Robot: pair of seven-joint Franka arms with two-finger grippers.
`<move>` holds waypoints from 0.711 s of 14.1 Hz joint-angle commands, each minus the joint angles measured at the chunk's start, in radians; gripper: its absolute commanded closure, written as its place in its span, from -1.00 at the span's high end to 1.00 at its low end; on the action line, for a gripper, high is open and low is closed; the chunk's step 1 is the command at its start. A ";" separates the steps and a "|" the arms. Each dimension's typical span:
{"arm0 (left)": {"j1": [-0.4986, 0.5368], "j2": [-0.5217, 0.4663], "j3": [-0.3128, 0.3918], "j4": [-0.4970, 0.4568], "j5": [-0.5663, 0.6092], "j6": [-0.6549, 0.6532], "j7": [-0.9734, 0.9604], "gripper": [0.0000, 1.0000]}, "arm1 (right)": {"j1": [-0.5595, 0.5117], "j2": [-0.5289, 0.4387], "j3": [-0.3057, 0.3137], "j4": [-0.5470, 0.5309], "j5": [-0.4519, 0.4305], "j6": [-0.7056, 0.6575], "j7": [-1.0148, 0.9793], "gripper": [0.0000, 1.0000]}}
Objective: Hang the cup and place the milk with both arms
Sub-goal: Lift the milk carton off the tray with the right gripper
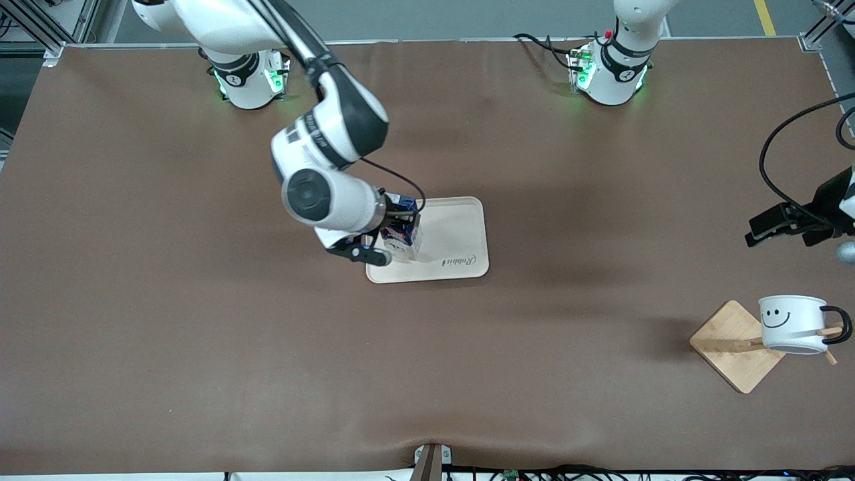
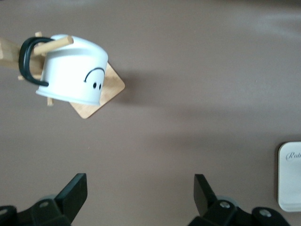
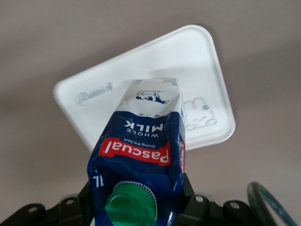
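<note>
The milk (image 1: pixel 401 235), a blue, red and white carton with a green cap, is held over the end of the cream tray (image 1: pixel 461 234) toward the right arm. I cannot tell if its base touches the tray. My right gripper (image 1: pixel 399 219) is shut on its upper part; in the right wrist view the milk (image 3: pixel 141 150) sits between the black fingers (image 3: pixel 190 200) over the tray (image 3: pixel 188 61). The cup (image 1: pixel 791 324), white with a smiley, hangs by its black handle on a peg of the wooden rack (image 1: pixel 731 347). My left gripper (image 1: pixel 761 230) is open and empty in the air, apart from the cup (image 2: pixel 73 70).
The rack's square wooden base (image 2: pixel 112 89) stands on the brown table near the left arm's end. The tray's edge (image 2: pixel 289 176) shows in the left wrist view. A black cable (image 1: pixel 775 160) loops beside the left wrist.
</note>
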 commanded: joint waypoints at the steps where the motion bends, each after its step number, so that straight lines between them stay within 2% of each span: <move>1: 0.007 -0.025 -0.006 0.013 0.021 -0.062 0.000 1.00 | -0.097 -0.015 0.009 0.094 0.065 -0.148 0.012 -1.00; 3: 0.007 -0.022 -0.006 0.076 0.020 -0.109 0.006 1.00 | -0.147 -0.023 0.008 0.113 0.055 -0.219 -0.002 -1.00; 4: 0.005 -0.022 -0.006 0.093 0.018 -0.136 0.006 1.00 | -0.181 -0.058 0.003 0.104 0.048 -0.251 -0.045 -1.00; 6: -0.002 -0.059 -0.009 0.094 0.018 -0.163 -0.012 1.00 | -0.218 -0.101 -0.047 0.083 -0.013 -0.352 -0.237 -1.00; 7: -0.036 -0.080 0.008 0.081 0.016 -0.166 -0.012 1.00 | -0.215 -0.117 -0.099 0.081 -0.070 -0.386 -0.323 -1.00; 9: -0.167 -0.109 0.130 0.077 0.016 -0.205 -0.015 1.00 | -0.218 -0.120 -0.159 0.079 -0.138 -0.420 -0.410 -1.00; 10: -0.259 -0.119 0.225 0.074 0.015 -0.225 -0.014 1.00 | -0.227 -0.115 -0.196 0.076 -0.138 -0.454 -0.412 -1.00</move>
